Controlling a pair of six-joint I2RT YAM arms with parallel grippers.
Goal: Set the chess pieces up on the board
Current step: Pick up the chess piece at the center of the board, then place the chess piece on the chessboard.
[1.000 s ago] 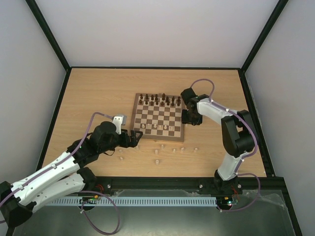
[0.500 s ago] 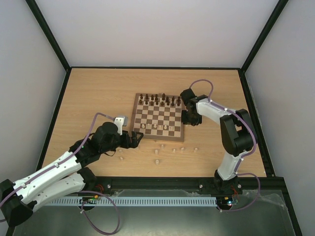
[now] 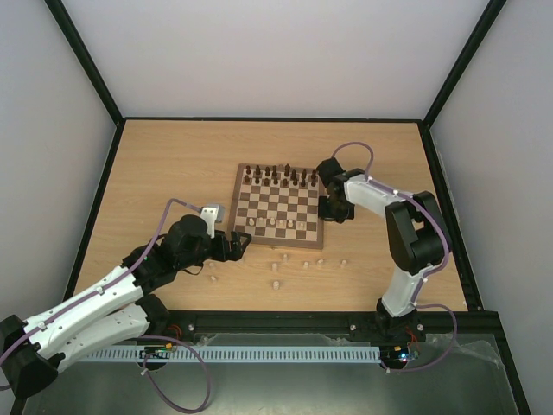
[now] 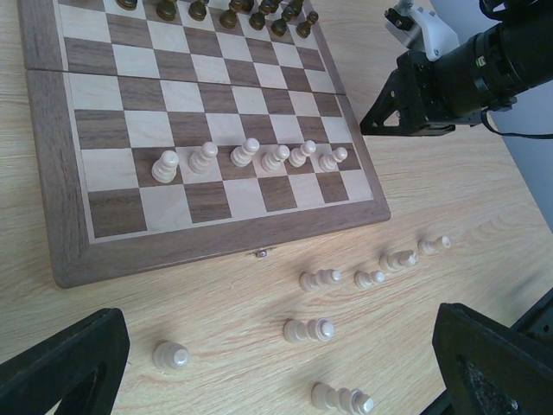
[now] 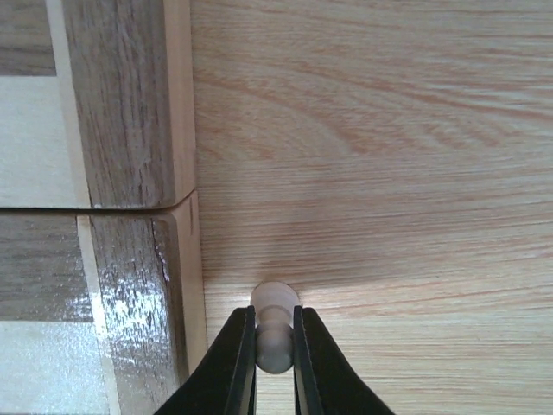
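Observation:
The board (image 3: 238, 201) lies mid-table, and its frame also shows in the left wrist view (image 4: 52, 199) and the right wrist view (image 5: 130, 130). Several pale pawns (image 4: 244, 153) stand in a row on it. Several more pale pieces (image 4: 309, 330) lie loose on the table in front of the board (image 3: 275, 268). My left gripper (image 3: 238, 242) is open and empty, with its fingers (image 4: 78, 354) spread wide above those loose pieces. My right gripper (image 3: 333, 207) is shut on a pale pawn (image 5: 275, 350), low over the table just off the board's right edge.
Dark brown pieces (image 3: 275, 175) fill the board's far rows. The right arm (image 4: 449, 78) hangs beside the board's far right corner. Black frame rails border the table.
The left arm has shifted slightly toward the loose pieces. The right gripper stays at the board's right edge, still shut on the pawn.

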